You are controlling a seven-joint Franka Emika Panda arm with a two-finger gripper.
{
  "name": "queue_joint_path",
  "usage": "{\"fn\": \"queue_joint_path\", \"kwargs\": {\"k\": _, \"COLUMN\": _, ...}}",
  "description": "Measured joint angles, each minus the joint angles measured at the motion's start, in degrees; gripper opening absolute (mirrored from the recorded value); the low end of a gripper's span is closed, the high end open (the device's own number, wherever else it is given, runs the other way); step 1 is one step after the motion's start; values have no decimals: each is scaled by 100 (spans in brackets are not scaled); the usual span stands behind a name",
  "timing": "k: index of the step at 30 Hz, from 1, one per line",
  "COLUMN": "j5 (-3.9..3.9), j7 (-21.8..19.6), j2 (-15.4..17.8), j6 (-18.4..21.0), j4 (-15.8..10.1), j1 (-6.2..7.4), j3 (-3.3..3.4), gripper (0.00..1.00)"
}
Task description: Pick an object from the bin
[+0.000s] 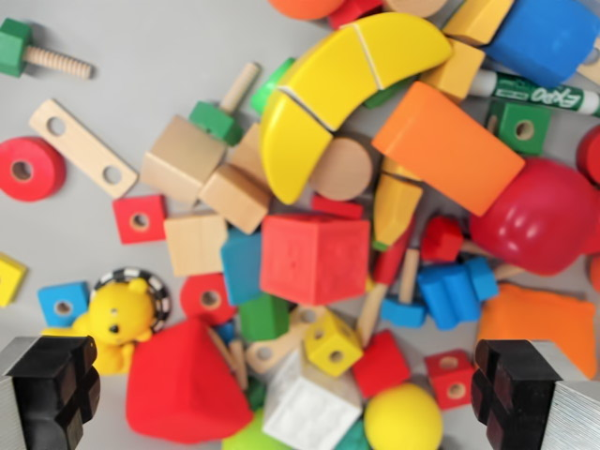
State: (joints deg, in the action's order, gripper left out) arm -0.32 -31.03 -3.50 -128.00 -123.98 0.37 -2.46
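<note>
Looking straight down, the camera on the arm sees a grey bin floor [169, 56] full of toys. The gripper [286, 394] hangs above the pile with its two black fingers far apart. One finger [52, 384] shows at the bottom left corner of the wrist view, and the other finger [520, 389] shows at the bottom right corner. Nothing is held between them. They are not touching any toy.

Between the fingers lie a red wedge block [183, 384], a white cube [305, 408], a small yellow cube with holes [333, 342] and a yellow ball [403, 419]. A yellow bear [117, 323] sits just beside the left finger.

In the middle of the pile is a big red cube [314, 258]. Above it curves a long yellow banana shape [342, 80], made of three pieces. An orange block [448, 145] leans next to it, and a shiny red round toy [544, 216] lies near the right edge. A green marker pen [534, 94] rests near the top right corner, under a blue block [548, 37].

On the left side the floor is less crowded. A red ring [28, 169] lies by the left edge, a wooden strip with holes [82, 147] sits beside it, and a green bolt with a wooden screw [42, 54] lies in the top left corner.
</note>
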Motion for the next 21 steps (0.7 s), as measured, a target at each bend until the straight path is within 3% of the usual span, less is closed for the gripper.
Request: {"fn": "queue_joint_path", "kwargs": {"k": 21, "j5": 1, "j7": 839, "j2": 187, "j6": -601, "j4": -803, "j1": 189, "j3": -137, "gripper": 100}}
